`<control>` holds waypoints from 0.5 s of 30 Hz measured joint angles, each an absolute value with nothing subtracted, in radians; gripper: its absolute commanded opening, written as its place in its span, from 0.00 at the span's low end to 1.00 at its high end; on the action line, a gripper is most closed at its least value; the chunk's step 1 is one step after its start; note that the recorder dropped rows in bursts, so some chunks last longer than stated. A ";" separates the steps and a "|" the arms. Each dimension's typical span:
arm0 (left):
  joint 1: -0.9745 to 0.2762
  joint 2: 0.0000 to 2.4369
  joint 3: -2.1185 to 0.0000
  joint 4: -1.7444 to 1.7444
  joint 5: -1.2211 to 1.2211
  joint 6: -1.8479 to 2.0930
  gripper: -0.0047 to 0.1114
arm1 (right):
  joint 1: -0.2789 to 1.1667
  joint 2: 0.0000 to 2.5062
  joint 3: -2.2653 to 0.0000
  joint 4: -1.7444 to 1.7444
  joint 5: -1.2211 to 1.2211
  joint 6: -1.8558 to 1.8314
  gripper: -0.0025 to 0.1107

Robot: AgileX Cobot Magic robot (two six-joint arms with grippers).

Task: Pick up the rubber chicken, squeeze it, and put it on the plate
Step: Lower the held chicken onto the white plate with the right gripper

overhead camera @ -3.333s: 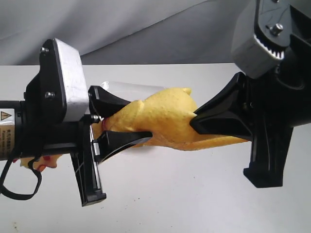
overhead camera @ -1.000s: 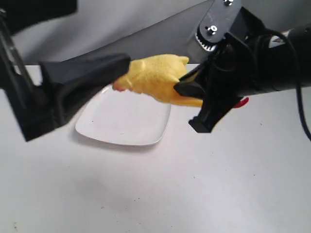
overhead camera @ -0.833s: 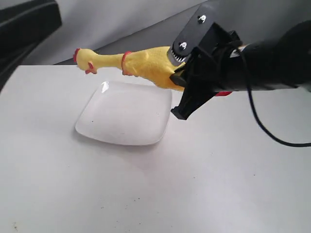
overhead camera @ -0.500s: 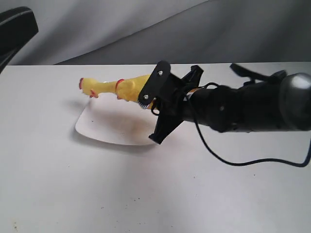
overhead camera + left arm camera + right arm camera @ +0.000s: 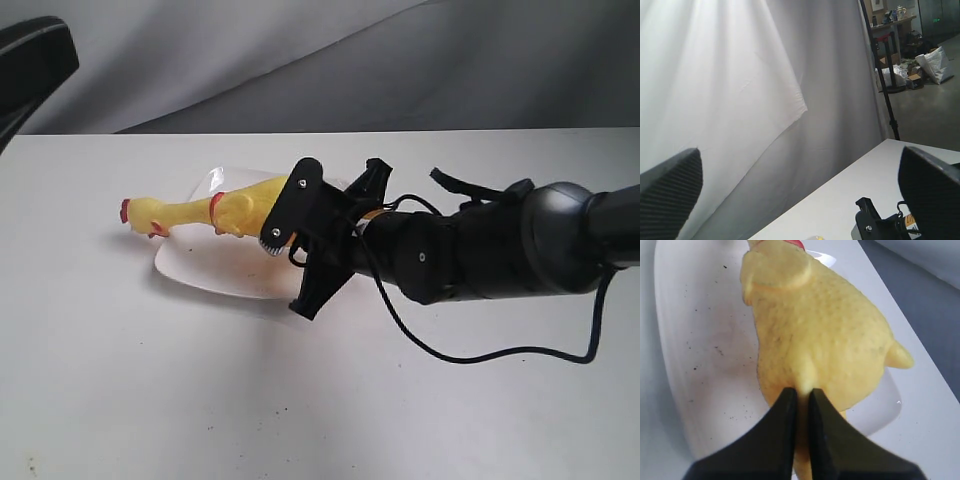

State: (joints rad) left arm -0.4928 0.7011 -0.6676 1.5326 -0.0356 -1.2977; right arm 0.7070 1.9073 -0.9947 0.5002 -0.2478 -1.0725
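reaching over the plate point(image 5: 218, 275), your right gripper point(image 5: 801, 392) is the nearer arm, clamped on the tail end. your left gripper point(image 5: 800, 170), spread wide and empty, sits well off the plate. the rubber chicken point(image 5: 240, 205) lies lengthwise across the plate, head overhanging the edge farthest from the claw. no legible writing.

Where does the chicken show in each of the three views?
Exterior: left of centre, chicken over the plate, head past its left edge.
Left wrist: not identifiable in it.
Right wrist: fills the middle, tail end pinched in the right gripper.
Shared landmark: the white plate under it, in exterior and right wrist.
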 measured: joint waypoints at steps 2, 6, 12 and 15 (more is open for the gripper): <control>-0.493 0.701 -0.668 1.533 -0.036 -1.298 0.94 | 0.707 1.892 -0.995 0.500 -0.248 -1.073 0.02; -0.493 0.701 -0.668 1.533 -0.036 -1.298 0.94 | 0.707 1.825 -0.995 0.509 -0.248 -1.074 0.02; -0.493 0.701 -0.668 1.533 -0.033 -1.298 0.94 | 0.707 1.845 -0.985 0.543 -0.246 -1.074 0.02; -0.493 0.701 -0.668 1.533 -0.033 -1.298 0.94 | 0.707 1.878 -0.985 0.543 -0.236 -1.074 0.02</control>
State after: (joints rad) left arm -0.4928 0.7011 -0.6676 1.5326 -0.0330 -1.2977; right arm 0.7070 1.8775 -0.9848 0.5430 -0.2356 -1.0743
